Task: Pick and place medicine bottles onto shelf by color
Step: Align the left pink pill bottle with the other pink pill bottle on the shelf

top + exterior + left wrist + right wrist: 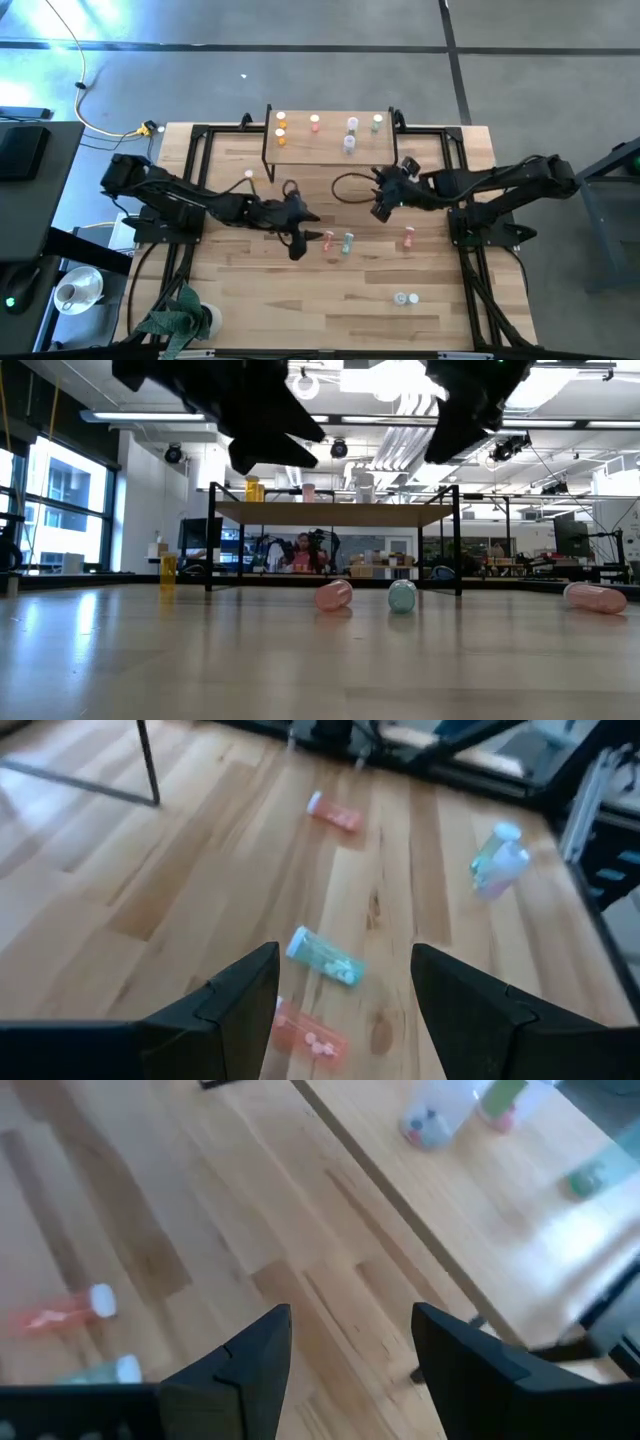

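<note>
Task partway done. The small light-wood shelf on thin black metal legs stands at the far edge of the pale plank tabletop and already carries six upright white-capped bottles: two orange ones at its left end, a pink one next, two pale blue-white ones right of centre, a green one near the right end. So like colours sit together, as far as the high view shows. Left on the tabletop: a pink-red bottle lying on its side, a teal green bottle just beside it, another pink-red bottle further right, two pale white-capped bottles side by side well apart toward the near edge, and a small white-capped one near the shelf's left leg, colour not clear. The bottles are tiny translucent cylinders; pills show through the nearest pink-red one in the left wrist view. Left end effector hovers over the tabletop with fingers spread and empty, the pink-red and teal green pair just ahead of it; judged the likely next pick. Right end effector hangs in front of the shelf, fingers spread, holding nothing.
</note>
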`<state>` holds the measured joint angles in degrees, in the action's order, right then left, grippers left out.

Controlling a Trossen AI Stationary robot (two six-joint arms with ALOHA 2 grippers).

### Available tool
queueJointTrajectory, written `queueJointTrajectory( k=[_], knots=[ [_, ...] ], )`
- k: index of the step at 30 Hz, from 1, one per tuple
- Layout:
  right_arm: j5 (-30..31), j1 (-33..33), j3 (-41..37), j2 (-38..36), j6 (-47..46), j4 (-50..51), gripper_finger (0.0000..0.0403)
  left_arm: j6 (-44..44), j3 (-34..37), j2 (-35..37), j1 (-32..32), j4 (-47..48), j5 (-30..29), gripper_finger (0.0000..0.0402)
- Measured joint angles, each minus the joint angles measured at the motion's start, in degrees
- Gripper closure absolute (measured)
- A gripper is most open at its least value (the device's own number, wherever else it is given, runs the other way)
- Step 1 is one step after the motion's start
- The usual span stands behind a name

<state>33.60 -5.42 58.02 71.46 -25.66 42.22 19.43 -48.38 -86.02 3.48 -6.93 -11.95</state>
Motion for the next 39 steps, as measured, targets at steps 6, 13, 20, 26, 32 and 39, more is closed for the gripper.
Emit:
queueJointTrajectory(
  k=[6,13,20,26,32,39],
  knots=[
    [4.1,-2.6,-5.0,0.0,-6.4,-0.7,0.0204,5.4,-4.7,-6.0,2.6,7.8,-7.7,0.0186],
    [5.7,-2.0,-5.7,0.0,-6.0,-2.5,0.0204,10.5,-7.1,-12.7,4.3,7.3,-10.4,0.0186],
    [5.4,-2.1,-5.7,0.0,-4.1,-6.9,0.0204,11.3,-10.4,-19.2,4.4,7.2,-9.5,0.0186],
    [5.4,-2.1,-5.7,0.0,-4.0,-7.1,0.0204,11.5,-11.9,-22.1,4.4,8.6,-9.5,0.0186],
    [5.3,-2.1,-5.7,0.0,-4.0,-7.0,0.0204,12.1,-11.8,-22.1,4.4,10.4,-11.4,0.0186],
    [5.2,-2.1,-5.6,0.0,-4.1,-7.0,0.0204,13.4,-11.8,-24.3,4.6,10.1,-11.5,0.0186]
  ],
)
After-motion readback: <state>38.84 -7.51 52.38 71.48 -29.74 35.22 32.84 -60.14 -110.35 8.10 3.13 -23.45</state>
